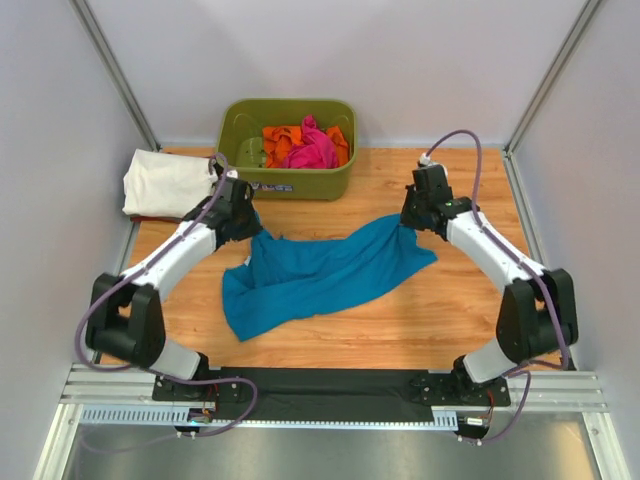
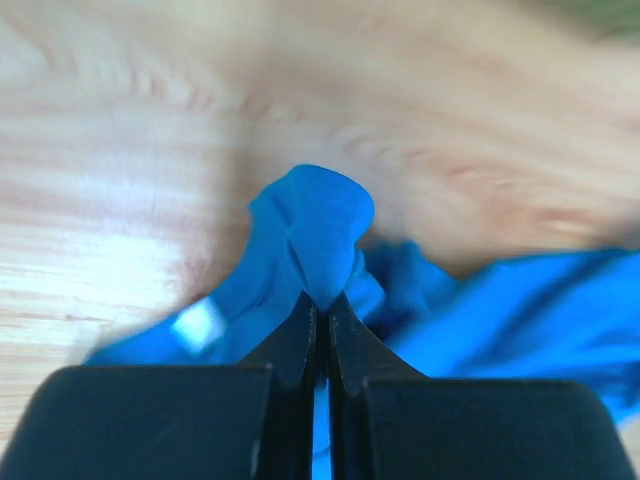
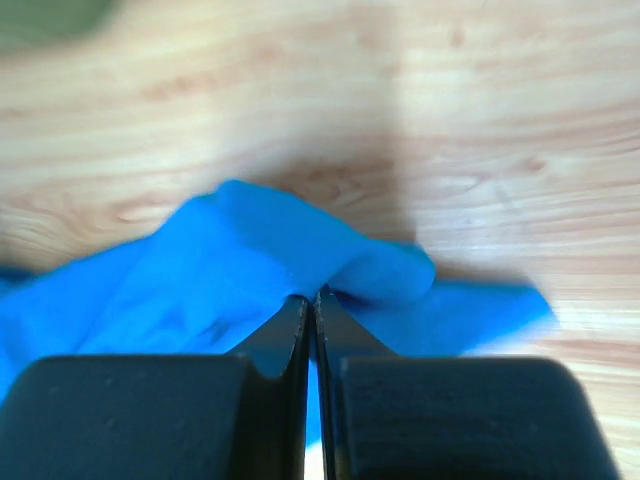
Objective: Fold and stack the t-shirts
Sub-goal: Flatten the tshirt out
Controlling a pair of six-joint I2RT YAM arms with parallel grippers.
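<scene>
Teal-blue t-shirt (image 1: 320,275) at mid-frame, on the wooden table (image 1: 450,320). It is held up at two corners and sags between them, with the lower left part pooled in creases on the wood.

Left gripper (image 1: 243,222): jaws pressed together, a peak of blue cloth pinched at the tips (clear in the wrist view). Right gripper (image 1: 408,222): the same, jaws closed on a fold at the shirt's right end.

Handling, as I judge it: light, limp cloth that drapes, bunches and holds no shape. It is not fragile, though a thin pinch could slip. Best taken at hem or shoulder corners and drawn taut before it is laid flat.

Olive-green tub (image 1: 290,185) at top centre holds a pink t-shirt (image 1: 312,150) heaped over an orange t-shirt (image 1: 278,135), both crumpled. White t-shirt (image 1: 168,182) lies at upper left beside the tub, in a neat block.
</scene>
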